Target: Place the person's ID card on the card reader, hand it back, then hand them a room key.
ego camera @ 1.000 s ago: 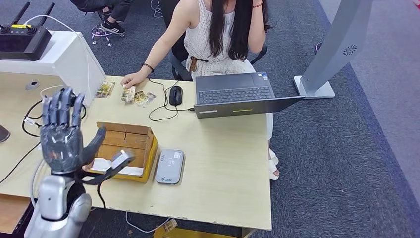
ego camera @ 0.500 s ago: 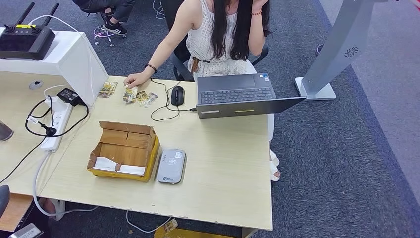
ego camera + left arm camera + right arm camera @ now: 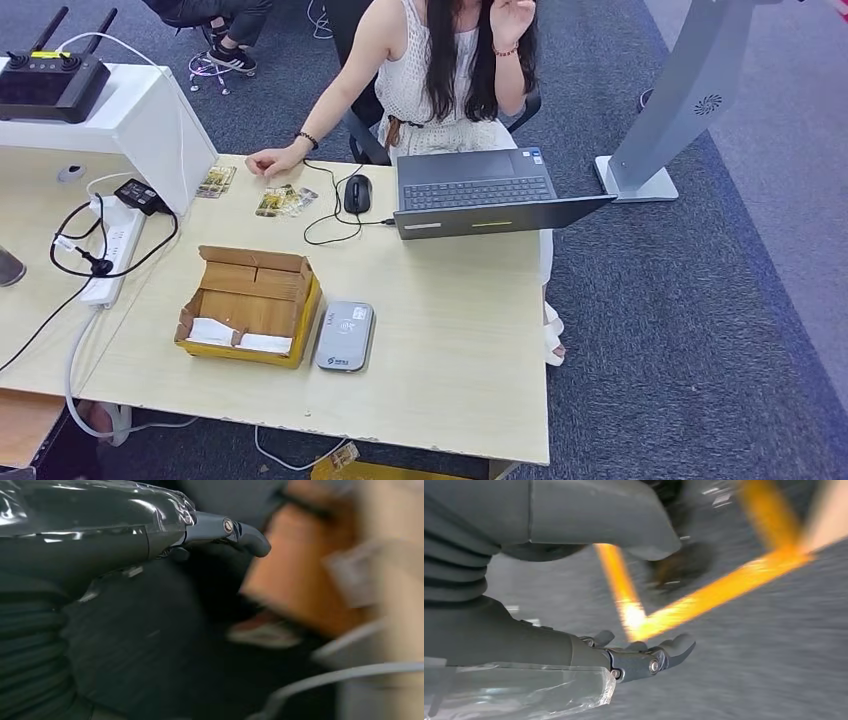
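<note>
Cards: two groups lie on the pale wooden table (image 3: 450, 330) at its far edge. One small yellowish printed card (image 3: 214, 181) sits alone; a little cluster of similar cards (image 3: 284, 201) lies between it and the black computer mouse (image 3: 357, 192). How many cards the cluster holds is too small to tell, and which one is the ID card cannot be told.
Person: one, seated at the far side in a white sleeveless top, one hand (image 3: 268, 160) flat on the table between the two card groups, the other raised by the head.
Card reader: one grey rounded flat box (image 3: 345, 336), near the table's front edge, just beside the open brown cardboard box (image 3: 250, 304).
Cardboard box: one, flaps open, with white flat pieces along its near inner edge.
Laptop: one dark grey open laptop (image 3: 480, 192), in front of the person.
Left hand (image 3: 150, 535): seen in its wrist view, blurred; one finger sticks out straight, nothing visibly in it, but whether it is released or clenched I cannot tell.
Right hand (image 3: 634, 657): seen in its wrist view over grey floor with blurred orange bars; fingertips slightly curled, nothing seen held, state I cannot tell.
Cards and hands: no view shows both together.
</note>
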Motion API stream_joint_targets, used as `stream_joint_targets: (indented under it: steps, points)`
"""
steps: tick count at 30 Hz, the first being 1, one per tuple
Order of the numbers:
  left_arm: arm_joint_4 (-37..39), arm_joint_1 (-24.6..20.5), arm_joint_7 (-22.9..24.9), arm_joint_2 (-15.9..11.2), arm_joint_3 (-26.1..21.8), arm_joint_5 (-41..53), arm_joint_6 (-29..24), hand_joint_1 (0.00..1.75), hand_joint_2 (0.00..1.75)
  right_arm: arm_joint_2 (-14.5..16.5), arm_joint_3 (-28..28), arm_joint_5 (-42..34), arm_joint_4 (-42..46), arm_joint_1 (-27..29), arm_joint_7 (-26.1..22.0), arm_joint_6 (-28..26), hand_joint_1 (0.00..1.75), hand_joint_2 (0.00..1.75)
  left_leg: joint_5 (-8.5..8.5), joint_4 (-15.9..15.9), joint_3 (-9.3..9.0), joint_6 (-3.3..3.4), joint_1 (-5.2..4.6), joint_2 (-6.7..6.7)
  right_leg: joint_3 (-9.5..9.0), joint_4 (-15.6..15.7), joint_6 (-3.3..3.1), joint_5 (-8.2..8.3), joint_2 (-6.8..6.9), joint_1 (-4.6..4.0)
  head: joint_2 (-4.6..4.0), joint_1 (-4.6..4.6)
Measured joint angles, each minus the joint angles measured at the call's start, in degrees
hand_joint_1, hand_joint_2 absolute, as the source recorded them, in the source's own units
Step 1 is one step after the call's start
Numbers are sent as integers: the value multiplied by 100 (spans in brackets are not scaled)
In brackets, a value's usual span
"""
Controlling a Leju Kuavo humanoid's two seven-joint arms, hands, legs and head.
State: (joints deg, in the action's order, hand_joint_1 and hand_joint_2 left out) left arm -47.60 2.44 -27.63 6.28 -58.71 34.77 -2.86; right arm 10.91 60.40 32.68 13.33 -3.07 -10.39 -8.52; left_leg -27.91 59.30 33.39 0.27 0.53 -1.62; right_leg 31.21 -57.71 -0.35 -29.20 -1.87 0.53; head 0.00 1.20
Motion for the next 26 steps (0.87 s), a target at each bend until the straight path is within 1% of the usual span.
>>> stream_joint_targets:
  steps: [1, 3, 6, 8, 11, 14, 17, 18, 21, 26]
  points:
    - [496, -65, 302, -6, -78, 53, -26, 0, 175, 11, 1, 37, -30, -3, 248, -62, 0, 175, 0, 1, 4, 0, 0, -3, 1, 2, 1, -1, 3, 0, 0, -2]
    - [1343, -168, 861, 21, -165, 249, -107, 0, 175, 49, 0, 133, -83, -15, 692, -147, 0, 175, -2, 4, 10, 4, 0, -6, 1, 9, 3, -1, 8, 0, 0, -9]
    - [2192, -298, 1464, 96, -179, 629, -333, 0, 175, 103, -68, 448, -149, -28, 1169, -194, 0, 175, -5, 10, 13, 11, -2, -6, -1, 19, 8, 2, 8, 1, 0, -14]
    - [2557, -373, 1722, 144, -179, 832, -452, 0, 175, 117, -151, 634, -172, -27, 1273, -212, 0, 175, -6, 12, 13, 16, -6, -5, -2, 20, 13, 5, 8, 1, 0, -14]
    - [2922, -438, 1972, 194, -126, 1133, -464, 0, 175, 117, -307, 777, -174, -17, 1261, -217, 0, 175, -5, 15, 13, 18, -7, -4, -1, 21, 19, 8, 7, 2, 0, -15]
    - [3092, -428, 2095, 199, 153, 1175, -405, 0, 175, 94, -601, 687, -151, 27, 1217, -167, 0, 175, -5, 16, 13, 20, -5, -4, -1, 22, 19, 9, 7, 3, 0, -15]
    - [3150, -394, 2153, 167, 521, 918, -359, 0, 44, 50, -953, 447, -107, 91, 1203, -101, 0, 175, -4, 16, 13, 21, -3, -4, -1, 21, 19, 9, 7, 2, 0, -14]
    - [3159, -379, 2172, 151, 641, 814, -349, 0, 0, 32, -1071, 358, -87, 115, 1199, -77, 0, 131, -4, 16, 13, 21, -2, -4, -1, 21, 19, 9, 7, 2, 0, -14]
    - [3165, -325, 2215, 105, 976, 501, -299, 0, 0, -34, -1419, 93, -25, 195, 1182, -10, 0, 0, -4, 15, 13, 20, 0, -4, -1, 21, 18, 8, 7, 0, 0, -13]
    - [3165, -224, 2280, 24, 1510, 24, -236, 0, 0, -144, -1946, -309, 76, 307, 1166, 91, 0, 0, -4, 14, 14, 20, 0, -4, 0, 21, 18, 8, 7, 0, 0, -15]
